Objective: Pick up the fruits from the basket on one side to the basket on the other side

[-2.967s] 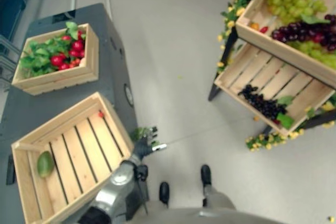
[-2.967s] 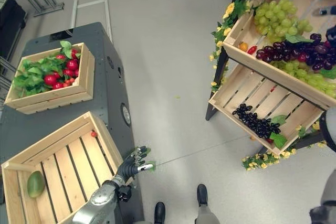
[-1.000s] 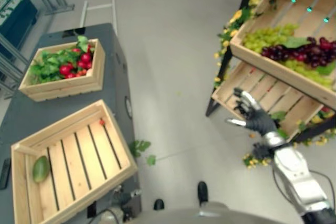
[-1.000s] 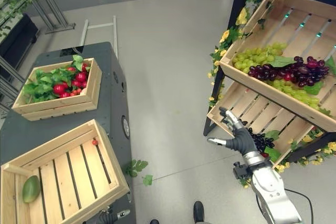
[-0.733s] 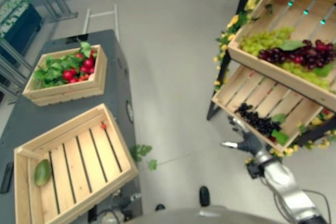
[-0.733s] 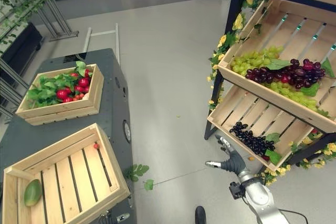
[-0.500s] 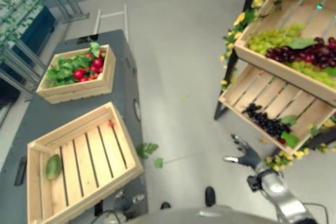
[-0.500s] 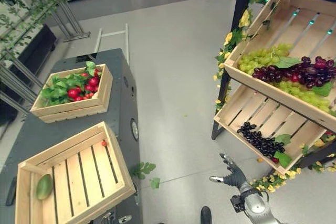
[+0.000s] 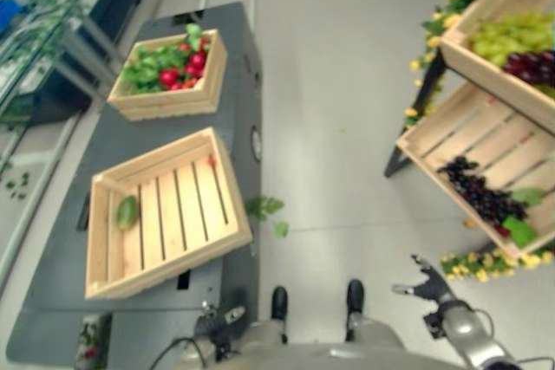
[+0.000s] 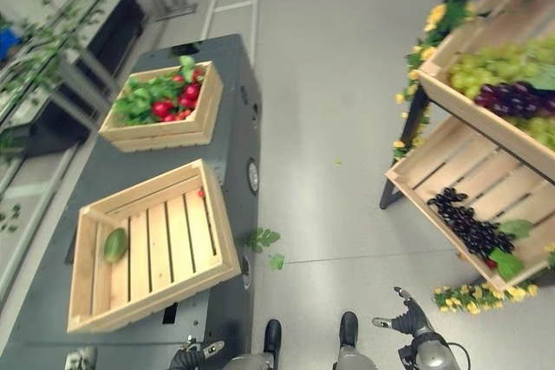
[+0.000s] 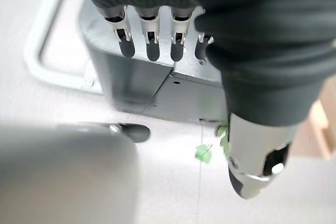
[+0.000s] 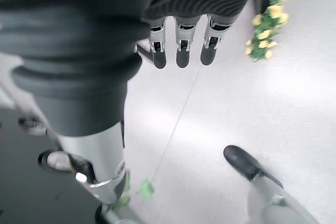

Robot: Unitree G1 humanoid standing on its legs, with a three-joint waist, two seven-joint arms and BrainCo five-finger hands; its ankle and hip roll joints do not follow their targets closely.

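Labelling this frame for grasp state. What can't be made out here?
- Small red item at the slatted crate's far corner: too small to identify, eye views.
- Grape crate on the rack's upper shelf: cut off by the picture edge, both eye views.
- Black grapes: lower end of the bunch covered by a green leaf.
- Left hand: near the picture edge in the eye views, blurred.

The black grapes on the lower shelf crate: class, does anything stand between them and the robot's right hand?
The crate's front wall does. The right hand hangs open above bare floor, below the shelf's front edge; the black grapes lie uncovered in the lower crate, with that wall between.
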